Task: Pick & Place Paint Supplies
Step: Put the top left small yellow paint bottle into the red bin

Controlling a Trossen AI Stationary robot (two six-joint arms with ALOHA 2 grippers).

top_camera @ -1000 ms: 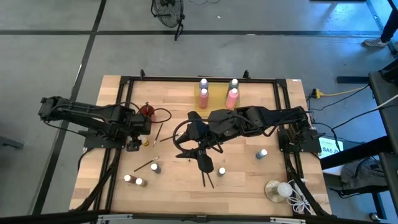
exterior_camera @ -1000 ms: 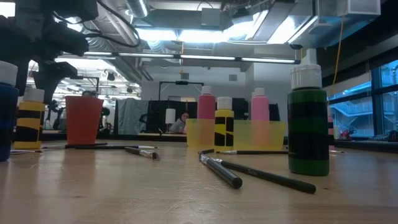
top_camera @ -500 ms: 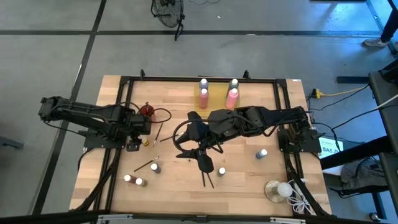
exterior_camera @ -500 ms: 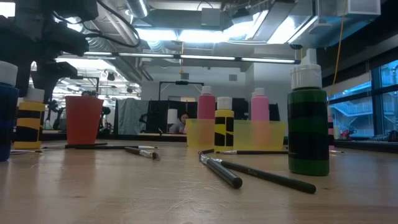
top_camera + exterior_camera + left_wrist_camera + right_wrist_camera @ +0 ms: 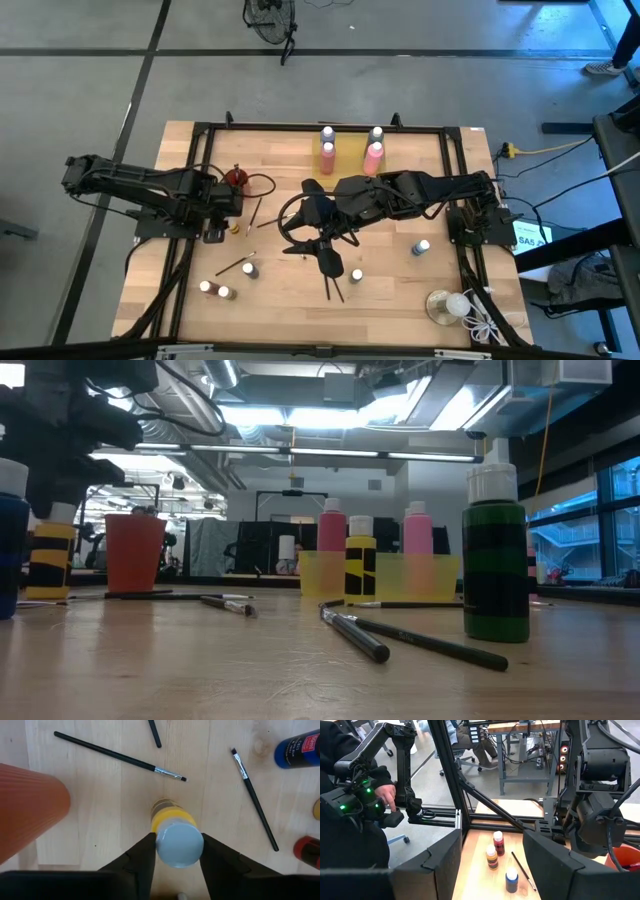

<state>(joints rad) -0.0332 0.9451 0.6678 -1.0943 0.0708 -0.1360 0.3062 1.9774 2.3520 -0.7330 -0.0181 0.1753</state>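
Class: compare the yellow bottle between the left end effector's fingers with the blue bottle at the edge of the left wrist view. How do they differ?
The yellow bottle stands upright, seen cap-on, flanked closely by the left end effector; the blue bottle stands free, apart. Yellow shows no label; blue shows white print. Both rest on the wooden table.
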